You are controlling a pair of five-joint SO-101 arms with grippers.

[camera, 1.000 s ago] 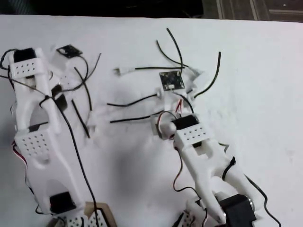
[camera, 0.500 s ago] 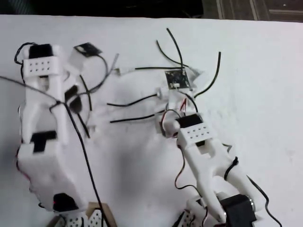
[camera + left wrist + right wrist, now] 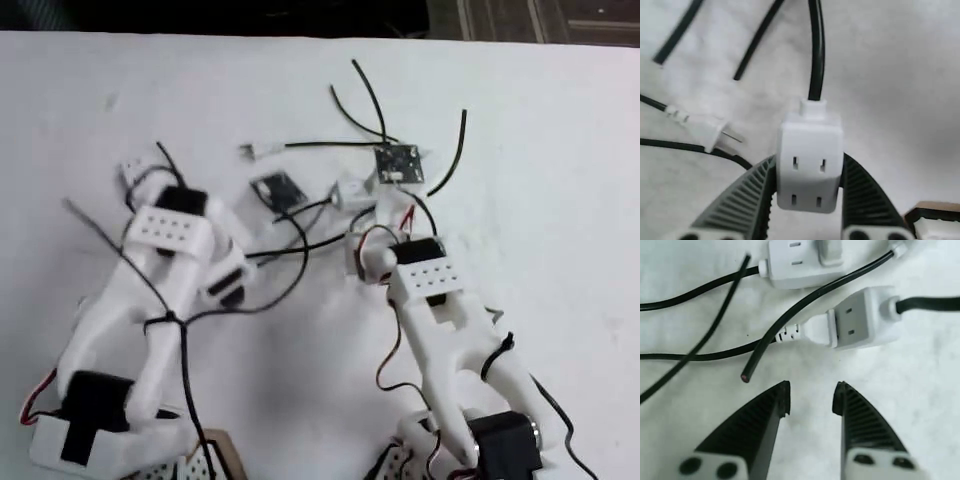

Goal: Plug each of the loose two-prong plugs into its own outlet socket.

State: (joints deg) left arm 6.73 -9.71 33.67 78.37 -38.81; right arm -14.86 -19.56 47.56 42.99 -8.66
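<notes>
White socket [image 3: 810, 145] sat pinched in my left gripper [image 3: 809, 175], slots exposed, likely for loose plug [image 3: 715, 132]; right gripper [image 3: 811, 394] spread, empty, ready.

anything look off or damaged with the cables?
Yes. One black cord ends in a cut tip with a reddish core showing. It lies loose just ahead of the open right end effector, and that end is attached to nothing.

left end effector [image 3: 807, 167] | swung from far left to middle | outlet socket [image 3: 809, 147] carried along
</notes>
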